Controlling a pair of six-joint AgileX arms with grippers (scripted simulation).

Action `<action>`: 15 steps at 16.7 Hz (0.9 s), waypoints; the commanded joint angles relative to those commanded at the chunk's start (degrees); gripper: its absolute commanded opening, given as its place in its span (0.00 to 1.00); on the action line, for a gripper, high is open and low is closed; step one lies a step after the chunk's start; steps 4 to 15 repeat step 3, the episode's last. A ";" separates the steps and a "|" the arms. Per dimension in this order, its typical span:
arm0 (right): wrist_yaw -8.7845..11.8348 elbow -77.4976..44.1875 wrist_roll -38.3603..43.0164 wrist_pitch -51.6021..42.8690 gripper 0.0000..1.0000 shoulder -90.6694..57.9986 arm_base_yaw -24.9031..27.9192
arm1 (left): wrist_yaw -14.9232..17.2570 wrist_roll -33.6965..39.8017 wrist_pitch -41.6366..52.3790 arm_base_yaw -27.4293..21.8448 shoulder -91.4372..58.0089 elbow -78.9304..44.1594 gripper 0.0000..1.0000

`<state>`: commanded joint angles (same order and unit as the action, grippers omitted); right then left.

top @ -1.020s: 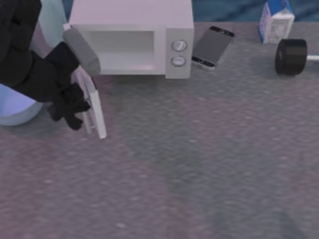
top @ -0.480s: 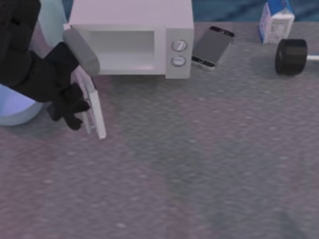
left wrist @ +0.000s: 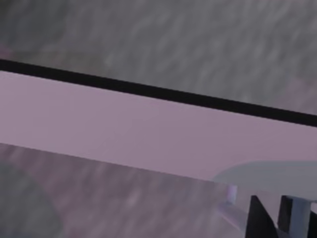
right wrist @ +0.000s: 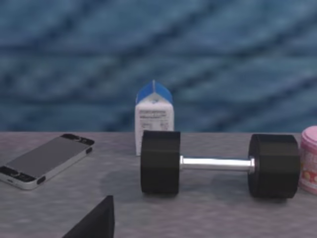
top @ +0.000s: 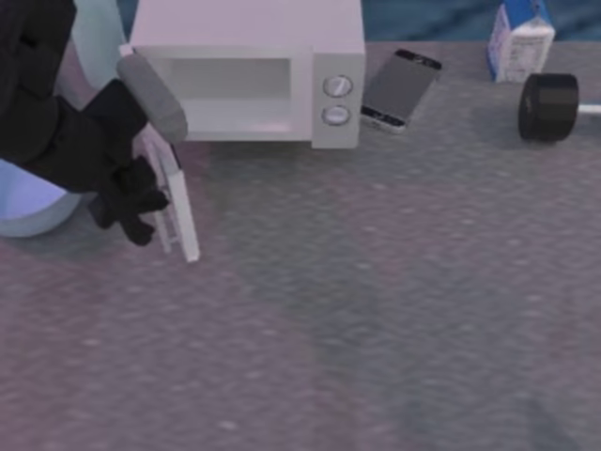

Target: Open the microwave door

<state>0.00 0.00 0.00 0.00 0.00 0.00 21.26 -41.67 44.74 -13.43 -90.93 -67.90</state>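
My left gripper is clamped on the handle of the microwave door, which stands swung wide open, pointing toward the table's near side at the left. The microwave sits at the far edge, cavity exposed. Right of it lie a phone, a milk carton and a dumbbell

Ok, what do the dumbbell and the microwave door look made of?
Dumbbell: matte black ends, likely rubber or coated iron, on a shiny silver bar that looks like polished metal. Microwave door: smooth white panel, probably plastic or painted metal; seen edge-on beside the left gripper, so its window is hidden.
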 joint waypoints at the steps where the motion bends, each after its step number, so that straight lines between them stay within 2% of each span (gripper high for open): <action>1: 0.00 0.00 0.00 0.00 1.00 0.00 0.00 | 0.00 0.00 0.00 0.00 0.00 0.00 0.00; 15: 0.00 0.00 0.00 0.00 1.00 0.00 0.00 | 0.00 0.00 0.00 0.00 0.00 0.00 0.00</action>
